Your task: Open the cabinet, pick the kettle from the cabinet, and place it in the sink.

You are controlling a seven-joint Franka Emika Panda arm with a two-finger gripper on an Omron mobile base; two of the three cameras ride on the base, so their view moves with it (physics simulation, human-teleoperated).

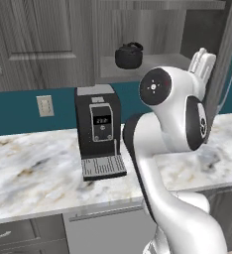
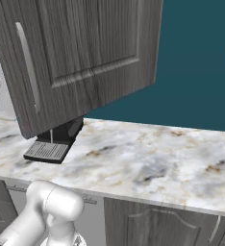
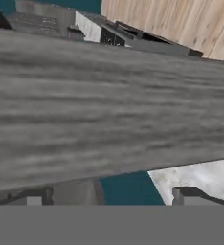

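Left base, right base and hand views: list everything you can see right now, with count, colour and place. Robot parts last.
cabinet: one, dark grey wood-grain, on the wall above the counter; right door swung open.
kettle: one, glossy black, on the open cabinet shelf.
coffee machine: one, black, on the counter below the cabinet.
wall outlet: one, off-white, on the teal wall left of the coffee machine.
counter: one, white-and-tan marble.
base cabinets: grey, below the counter.
gripper: one, dark fingertips, jaws open, close to the cabinet door.
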